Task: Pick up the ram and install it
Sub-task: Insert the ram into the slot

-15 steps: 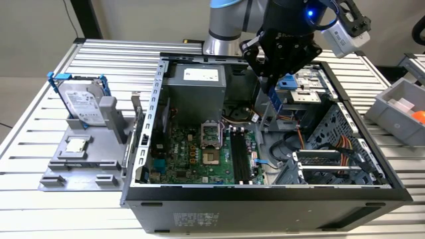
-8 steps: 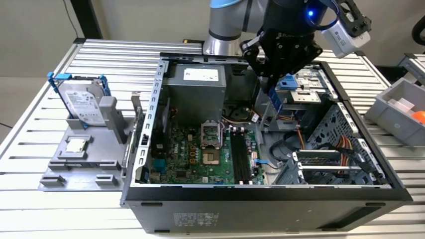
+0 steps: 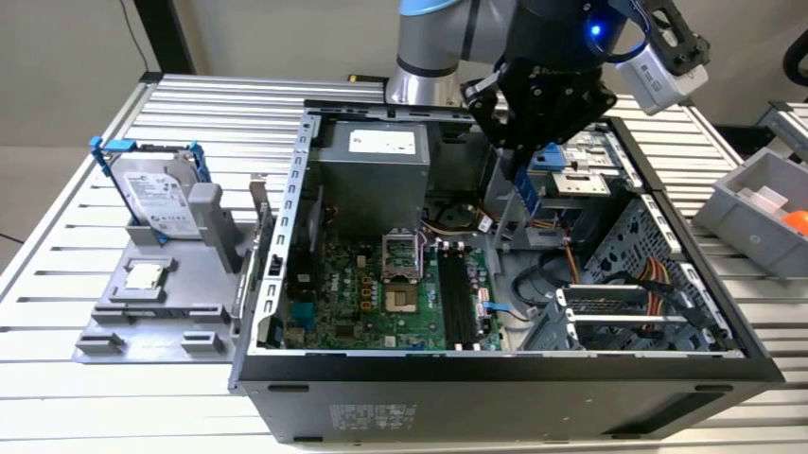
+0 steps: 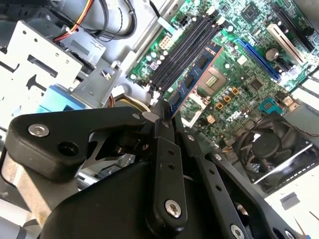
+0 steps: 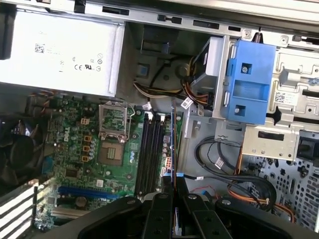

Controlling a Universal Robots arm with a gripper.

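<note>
My gripper (image 3: 516, 149) hangs over the open computer case (image 3: 505, 364), shut on the ram (image 3: 519, 203), a thin bluish-green stick pointing down from the fingers toward the motherboard (image 3: 366, 293). The second wrist view has the ram (image 4: 195, 77) jutting out past the gripper (image 4: 162, 118), with a row of dark chips on it, above the black memory slots (image 4: 185, 49). In the first wrist view the ram (image 5: 174, 149) is edge-on, rising from the gripper (image 5: 174, 188) beside the memory slots (image 5: 149, 149). The stick is still in the air above the slots (image 3: 457, 295).
A hard drive in a blue frame (image 3: 158, 194) and a small silver processor chip (image 3: 146, 276) rest on a grey fixture at the exterior view's left. A grey bin (image 3: 764, 213) stands at its right. Inside the case are the power supply (image 3: 378, 161), cables (image 5: 234, 179), a blue drive bracket (image 5: 246, 82) and a fan (image 4: 271, 144).
</note>
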